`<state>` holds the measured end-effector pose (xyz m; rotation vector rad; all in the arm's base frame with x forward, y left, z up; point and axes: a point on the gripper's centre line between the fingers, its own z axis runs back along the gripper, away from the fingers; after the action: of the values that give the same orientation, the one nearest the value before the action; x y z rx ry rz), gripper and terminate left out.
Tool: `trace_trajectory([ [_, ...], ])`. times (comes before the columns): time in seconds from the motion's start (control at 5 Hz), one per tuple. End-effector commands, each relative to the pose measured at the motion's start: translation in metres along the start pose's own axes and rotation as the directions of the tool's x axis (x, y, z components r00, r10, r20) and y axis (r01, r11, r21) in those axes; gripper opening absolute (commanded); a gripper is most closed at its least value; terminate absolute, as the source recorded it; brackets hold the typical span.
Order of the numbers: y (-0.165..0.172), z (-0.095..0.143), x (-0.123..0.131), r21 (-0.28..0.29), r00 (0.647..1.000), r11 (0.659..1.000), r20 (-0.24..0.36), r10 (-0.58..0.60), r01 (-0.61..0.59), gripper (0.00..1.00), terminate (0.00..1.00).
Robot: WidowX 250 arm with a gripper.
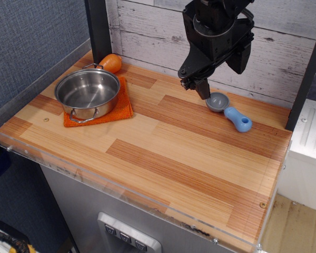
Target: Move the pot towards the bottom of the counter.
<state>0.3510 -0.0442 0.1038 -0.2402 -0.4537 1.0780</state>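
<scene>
One gap decides the coming move: the sideways stretch of counter [163, 142] between the gripper [199, 87] and the pot [88, 94]. The gripper hangs over the back of the counter, its dark fingers pointing down, and the pot lies well away from it toward the picture's left and only slightly nearer the camera, close to the left rim. From this angle I can tell that the fingers stand wide; they read as two separate dark tips, and nothing is seen held between them.

The pot sits upright and empty on an orange cloth [121, 108], covering most of it. Its two wire loop handles give it a long axis running roughly from the far side to the near side: one loop faces the camera, the other points back toward an orange object [112, 62] just behind the pot, which I cannot identify for certain. Just beside the gripper, on its camera-right and a little below the fingertips, lies a grey-and-blue scoop [229, 111], apart from the pot and not part of the job.

Judging from this, the arm must first travel left across the counter before any pull toward the near edge, where bare wood lies ahead of the pot.
</scene>
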Motion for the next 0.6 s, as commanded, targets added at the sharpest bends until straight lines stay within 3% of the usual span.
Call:
trace_trajectory([
  [0.0,0.000,0.000,0.000,0.000,1.000,1.000,0.000,0.000,0.000,1.00,0.00],
  [0.2,0.015,0.006,0.029,0.075,0.992,0.993,0.084,-0.099,0.093,1.00,0.00],
  [0.4,0.021,0.015,0.056,0.115,0.978,0.983,0.136,-0.158,0.143,1.00,0.00],
])
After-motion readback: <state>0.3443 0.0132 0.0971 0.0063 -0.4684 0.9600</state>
